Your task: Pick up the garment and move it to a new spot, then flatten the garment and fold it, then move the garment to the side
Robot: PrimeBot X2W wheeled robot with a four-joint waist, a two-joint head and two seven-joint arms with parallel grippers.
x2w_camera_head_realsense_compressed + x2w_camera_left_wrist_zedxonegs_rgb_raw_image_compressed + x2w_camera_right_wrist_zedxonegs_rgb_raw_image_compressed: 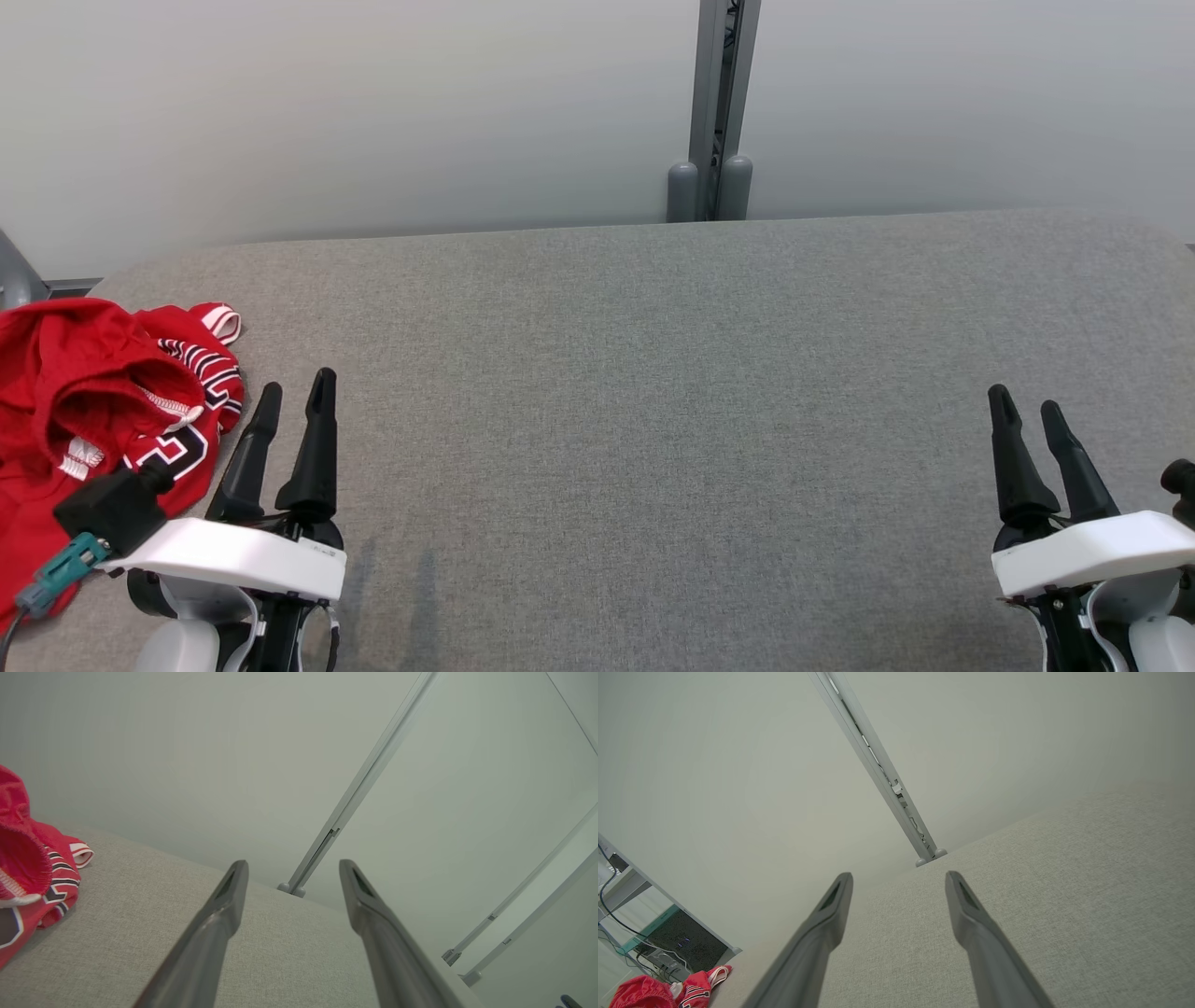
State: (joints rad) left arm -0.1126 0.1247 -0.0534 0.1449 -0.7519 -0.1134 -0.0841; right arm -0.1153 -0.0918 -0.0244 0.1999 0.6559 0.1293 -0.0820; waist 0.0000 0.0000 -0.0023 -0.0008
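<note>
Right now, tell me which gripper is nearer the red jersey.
Left. The left gripper sits open just to the right of the red jersey. The right gripper, also open, is far across the grey fabric surface on the opposite side.

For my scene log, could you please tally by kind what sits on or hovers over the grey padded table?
Garments: 1, the red garment, crumpled at the left.
Grippers: 2, the left gripper and the right gripper, both open and empty.
Total: 3
</note>
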